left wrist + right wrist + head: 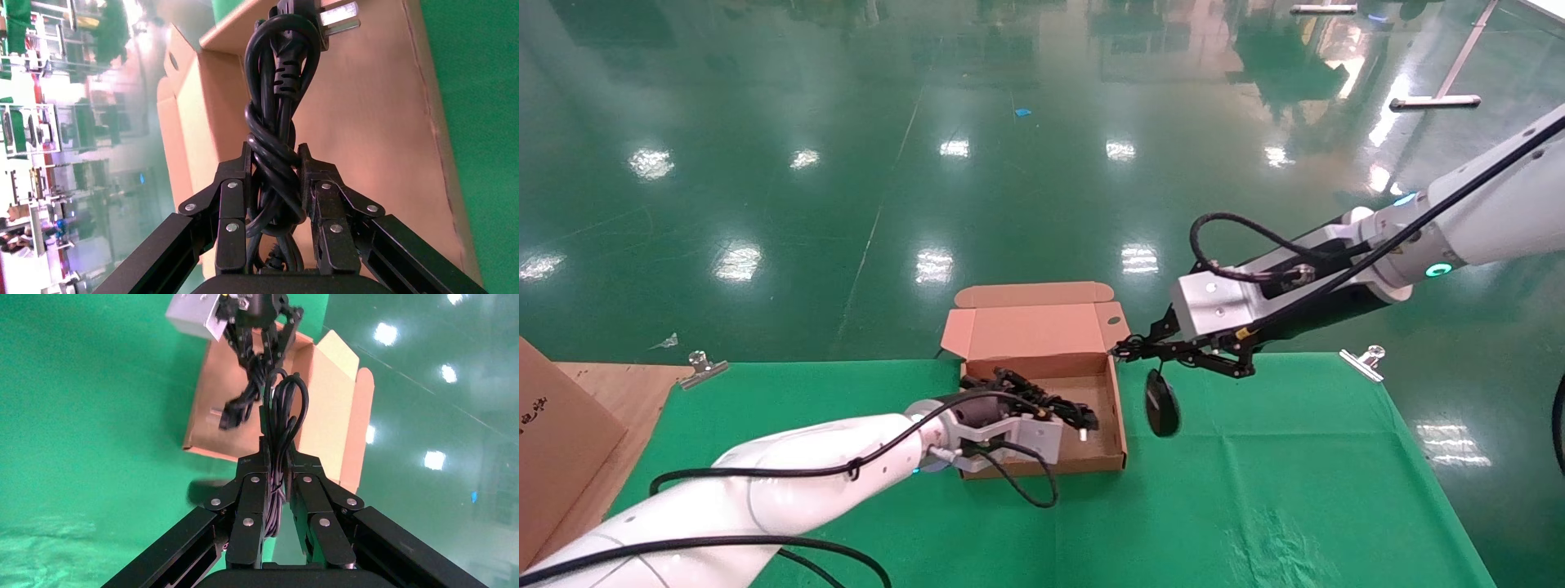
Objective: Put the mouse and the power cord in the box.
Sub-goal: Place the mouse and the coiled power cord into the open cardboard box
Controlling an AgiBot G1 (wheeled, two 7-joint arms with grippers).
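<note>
Neither item rests in the box yet. The shallow brown cardboard mailer box (1111,425), its tabbed lid open, sits at the far middle of the green-covered table (1254,490). The left gripper (1083,422) hangs over the box's interior, clamped around the bundled black power cord (278,122), plug pointing at the floor of the box. The right gripper (1125,351), just right of the box's far right corner, pinches the thin cable of the small glossy black oval mouse (1162,403), which dangles outside the box, apparently just above the cloth. Both still need lowering and releasing inside.
</note>
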